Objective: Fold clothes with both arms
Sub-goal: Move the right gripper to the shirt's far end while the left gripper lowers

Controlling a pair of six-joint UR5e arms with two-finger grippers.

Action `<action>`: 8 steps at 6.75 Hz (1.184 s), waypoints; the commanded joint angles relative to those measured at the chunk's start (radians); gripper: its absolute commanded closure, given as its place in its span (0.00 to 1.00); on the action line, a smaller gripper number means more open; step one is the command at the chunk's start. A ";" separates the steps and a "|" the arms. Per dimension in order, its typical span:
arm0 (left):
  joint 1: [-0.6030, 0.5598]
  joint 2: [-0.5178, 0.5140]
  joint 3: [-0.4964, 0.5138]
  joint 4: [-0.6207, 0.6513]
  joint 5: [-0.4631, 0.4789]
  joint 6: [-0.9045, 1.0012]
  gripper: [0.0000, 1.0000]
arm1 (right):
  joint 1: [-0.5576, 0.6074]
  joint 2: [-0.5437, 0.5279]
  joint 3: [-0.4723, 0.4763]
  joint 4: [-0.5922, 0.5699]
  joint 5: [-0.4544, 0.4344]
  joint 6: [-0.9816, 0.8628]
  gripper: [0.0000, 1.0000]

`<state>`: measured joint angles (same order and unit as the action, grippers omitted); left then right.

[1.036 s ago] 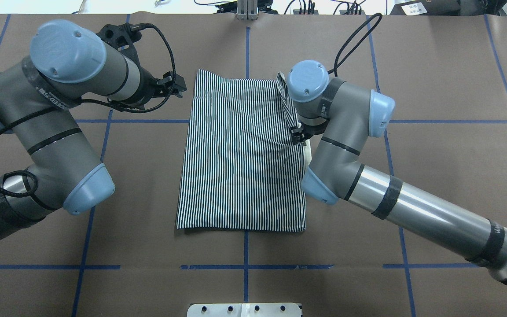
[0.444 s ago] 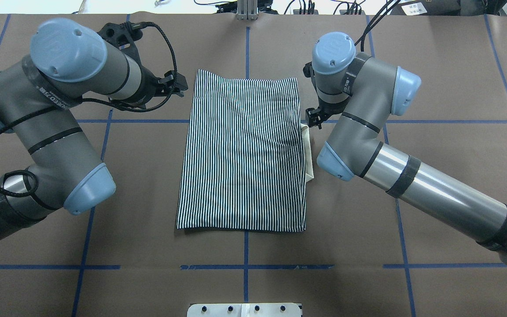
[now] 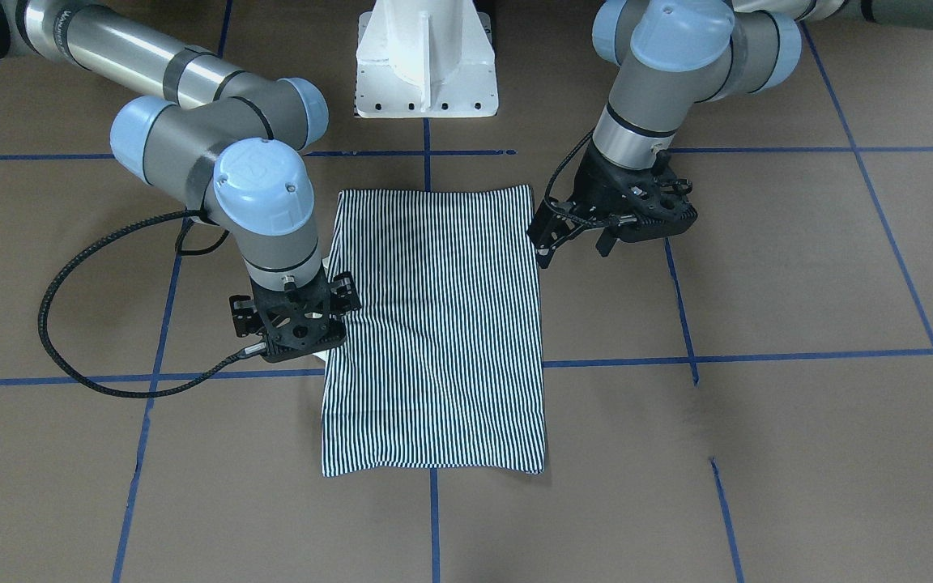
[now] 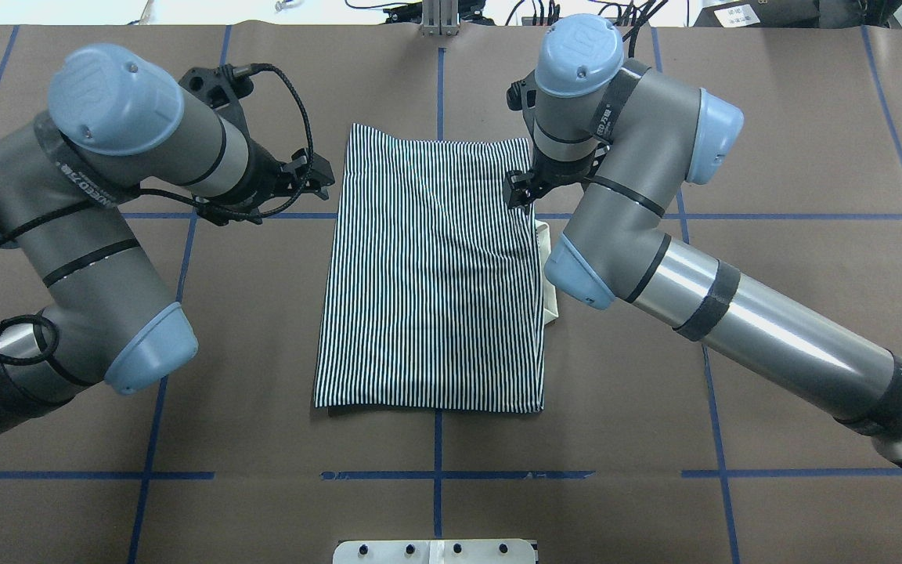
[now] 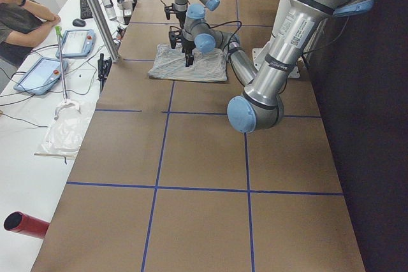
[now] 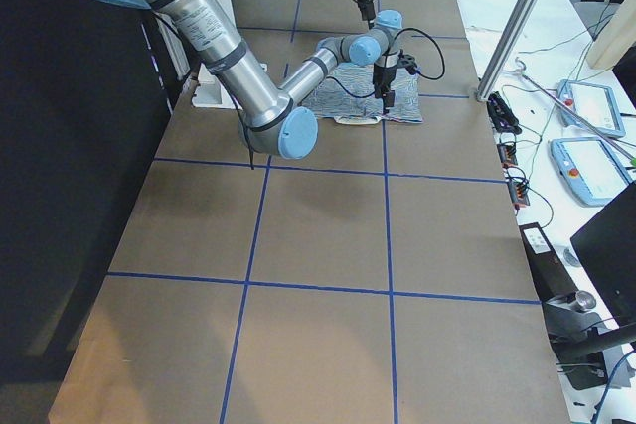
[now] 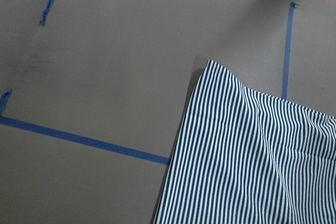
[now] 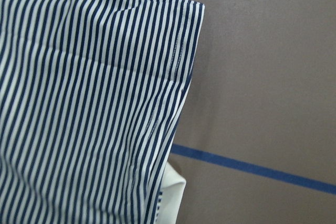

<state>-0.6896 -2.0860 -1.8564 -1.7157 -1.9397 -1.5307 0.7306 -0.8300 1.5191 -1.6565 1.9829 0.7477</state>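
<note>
Now | one striped shirt (image 4: 427,274) lying flat | two claws | left claw (image 3: 576,247) wide, empty | right claw (image 4: 519,194) wide, empty

Left gripper (image 3: 573,245): I see fingers parted, empty, tilted low. Right gripper (image 4: 517,193): pointing straight down; fingers spread wide.

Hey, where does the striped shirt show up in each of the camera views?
Front-facing: striped shirt at centre, below the white base.
Overhead: centre, above the base.
Exterior left: upper middle, small.
Exterior right: upper middle, small.
Left wrist: lower right.
Right wrist: left half.
Shared landmark: the base, in the exterior views.
</note>
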 commanded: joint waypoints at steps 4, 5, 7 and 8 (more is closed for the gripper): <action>0.390 0.038 -0.021 0.122 0.235 -0.466 0.00 | -0.086 -0.123 0.256 0.004 0.083 0.303 0.00; 0.404 0.041 -0.020 0.143 0.243 -0.470 0.00 | -0.086 -0.123 0.256 0.006 0.083 0.303 0.00; 0.392 0.043 0.005 0.143 0.258 -0.464 0.01 | -0.088 -0.120 0.254 0.006 0.082 0.303 0.00; 0.386 0.043 0.006 0.143 0.258 -0.460 0.02 | -0.088 -0.119 0.256 0.006 0.080 0.303 0.00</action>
<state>-0.2965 -2.0439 -1.8565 -1.5731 -1.6849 -1.9944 0.6435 -0.9502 1.7738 -1.6506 2.0649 1.0505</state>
